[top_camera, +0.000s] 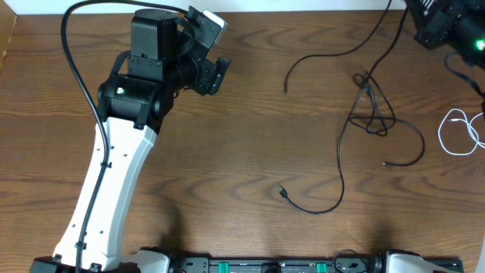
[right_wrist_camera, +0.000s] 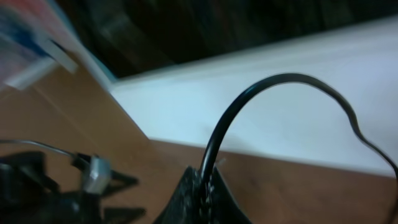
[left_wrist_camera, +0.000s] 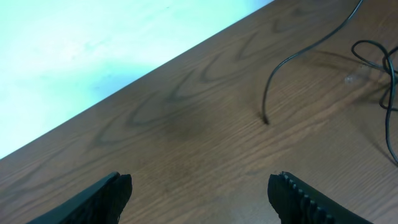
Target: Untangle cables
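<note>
Two thin black cables [top_camera: 371,114] lie knotted together at the right of the table. One loose end [top_camera: 282,191] reaches toward the front middle, and another end [top_camera: 286,85] lies nearer the back. A white cable [top_camera: 458,133] is looped at the right edge. My left gripper [left_wrist_camera: 199,186] stands open over bare wood at the back left, well short of the black cable end [left_wrist_camera: 265,119]. My right gripper [right_wrist_camera: 208,180] is shut on a black cable [right_wrist_camera: 273,84] that arcs up out of its fingers. The right arm [top_camera: 447,23] is in the far right corner.
The table's back edge [left_wrist_camera: 155,62] runs close behind the left gripper. The left arm [top_camera: 114,167] stretches across the left side of the table. A blurred silver camera [right_wrist_camera: 96,173] shows on the dark left gripper, to the left of the right gripper.
</note>
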Tool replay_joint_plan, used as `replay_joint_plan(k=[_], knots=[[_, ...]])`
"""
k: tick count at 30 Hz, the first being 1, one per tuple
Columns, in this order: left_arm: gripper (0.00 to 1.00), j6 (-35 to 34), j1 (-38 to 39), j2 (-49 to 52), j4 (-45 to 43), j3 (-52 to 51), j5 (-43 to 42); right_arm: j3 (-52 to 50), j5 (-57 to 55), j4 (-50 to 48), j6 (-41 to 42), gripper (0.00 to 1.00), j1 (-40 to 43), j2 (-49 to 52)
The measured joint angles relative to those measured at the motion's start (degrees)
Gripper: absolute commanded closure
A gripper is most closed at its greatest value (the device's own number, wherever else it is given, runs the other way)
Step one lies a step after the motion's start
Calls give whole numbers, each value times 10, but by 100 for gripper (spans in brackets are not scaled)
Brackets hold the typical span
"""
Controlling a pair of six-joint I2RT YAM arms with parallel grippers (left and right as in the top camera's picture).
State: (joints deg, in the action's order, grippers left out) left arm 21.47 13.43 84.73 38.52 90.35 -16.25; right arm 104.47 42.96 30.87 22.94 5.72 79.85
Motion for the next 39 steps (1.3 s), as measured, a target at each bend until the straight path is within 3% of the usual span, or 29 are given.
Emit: replay_joint_plan(k=[9, 17, 26, 31, 36, 39], knots=[[25, 0, 0, 0, 0, 0, 0, 6, 117, -253, 162, 99, 0, 3], [25, 0, 0, 0, -1, 0, -4, 7, 189, -331, 242, 99, -12, 14], [24, 0, 0, 0, -1, 0, -4, 10, 301, -363, 252, 99, -43, 89], [25, 0, 0, 0, 0, 0, -4, 8, 385, -494, 307, 99, -123, 193], [25, 0, 0, 0, 1, 0, -4, 7, 422, -529, 348, 98, -212, 234], [25, 3, 0, 0, 2, 0, -4, 7, 436, -542, 357, 98, -221, 233]])
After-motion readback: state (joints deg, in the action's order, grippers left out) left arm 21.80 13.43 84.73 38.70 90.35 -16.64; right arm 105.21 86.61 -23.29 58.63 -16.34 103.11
